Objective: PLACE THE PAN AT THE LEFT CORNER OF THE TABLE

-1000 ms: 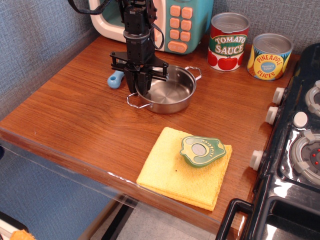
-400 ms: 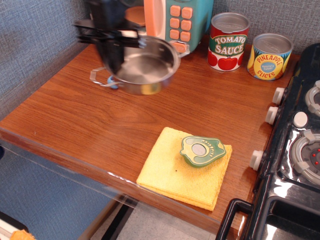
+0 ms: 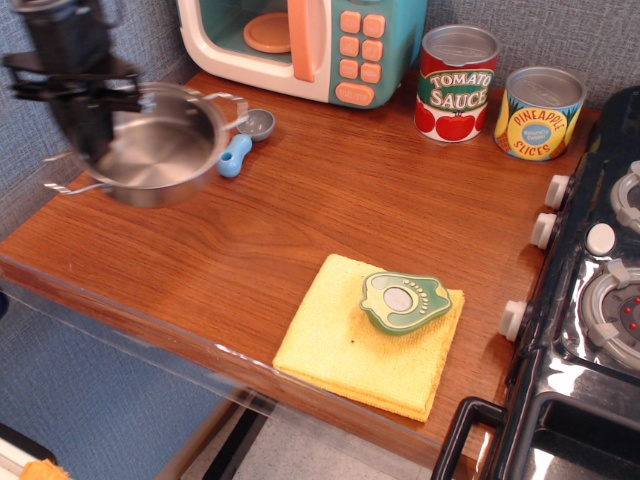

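The pan (image 3: 165, 150) is a small shiny steel pot with two wire loop handles. It hangs tilted above the far left part of the brown wood table (image 3: 330, 200). My gripper (image 3: 85, 135) is shut on the pan's left rim and holds it off the tabletop. The gripper and pan are motion-blurred. The fingertips are partly hidden behind the rim.
A blue-handled metal scoop (image 3: 243, 140) lies just right of the pan. A toy microwave (image 3: 300, 45) stands at the back. Two cans (image 3: 457, 82) stand at the back right. A yellow cloth (image 3: 370, 335) with a green avocado toy (image 3: 403, 301) lies at the front. A black stove (image 3: 590, 300) is on the right.
My gripper has lifted the pan from the middle of the table and carried it left and forward. The blue-handled scoop is now uncovered.
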### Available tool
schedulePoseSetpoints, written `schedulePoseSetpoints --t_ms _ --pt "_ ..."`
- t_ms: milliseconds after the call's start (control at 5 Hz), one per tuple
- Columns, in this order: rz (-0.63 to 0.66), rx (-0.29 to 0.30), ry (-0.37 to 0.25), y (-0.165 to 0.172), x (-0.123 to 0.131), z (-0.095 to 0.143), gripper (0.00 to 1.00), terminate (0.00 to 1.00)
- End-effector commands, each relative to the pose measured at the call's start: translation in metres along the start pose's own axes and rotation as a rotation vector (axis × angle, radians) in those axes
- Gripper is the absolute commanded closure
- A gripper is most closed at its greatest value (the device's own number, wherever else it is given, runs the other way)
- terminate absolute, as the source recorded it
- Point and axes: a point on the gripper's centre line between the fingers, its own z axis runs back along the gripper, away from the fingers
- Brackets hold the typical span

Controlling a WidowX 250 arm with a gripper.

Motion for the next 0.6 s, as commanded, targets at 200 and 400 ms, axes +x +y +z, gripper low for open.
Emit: schedulePoseSetpoints --t_ms 200,400 --pt "0.094 0.109 0.017 0.062 0.005 -0.04 1.0 0.0" --pt "0.067 0.121 0.033 0.055 0.001 -0.047 1.0 0.0"
